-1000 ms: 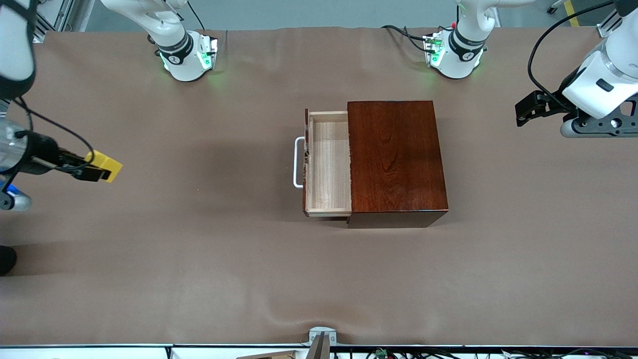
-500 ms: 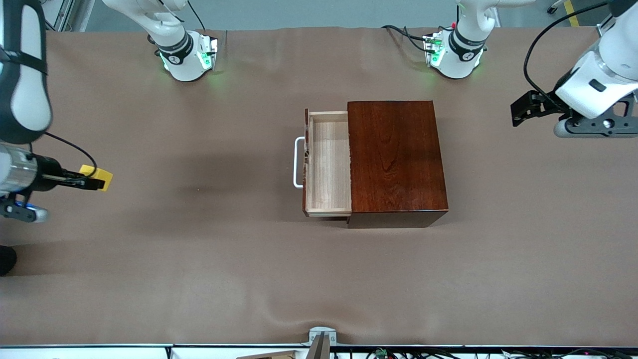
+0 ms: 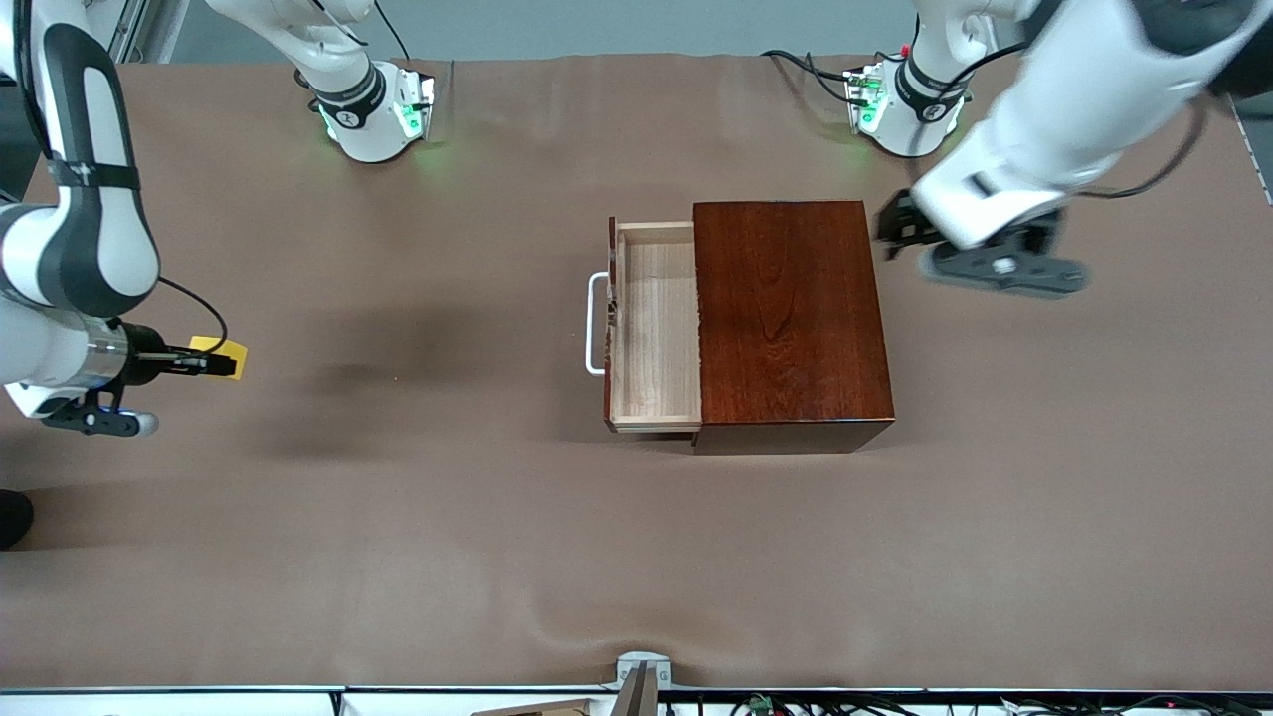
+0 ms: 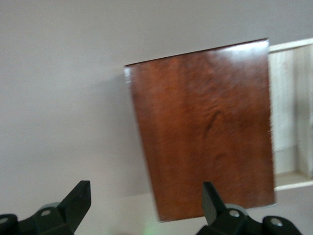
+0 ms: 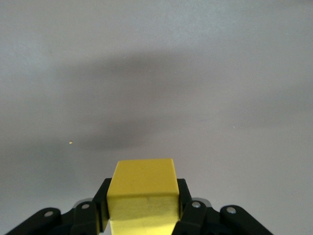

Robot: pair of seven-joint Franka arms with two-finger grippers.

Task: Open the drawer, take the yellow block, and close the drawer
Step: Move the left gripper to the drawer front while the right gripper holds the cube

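Four arms in view. Right tool [image 3: 221, 364] well above the tabletop [image 3: 418, 557] at the right arm's end, forearm level, clamped on the yellow block [image 3: 223, 348] [image 5: 142, 194]. Left tool [image 3: 893, 231] [image 4: 145, 203] up beside the box [image 3: 791, 318] [image 4: 203, 127] at the left arm's end, fingers [image 4: 78, 198] spread wide, nothing between them. Drawer [image 3: 651, 328] pulled out toward the right arm's end, white handle [image 3: 594, 324] outermost, tray bare.
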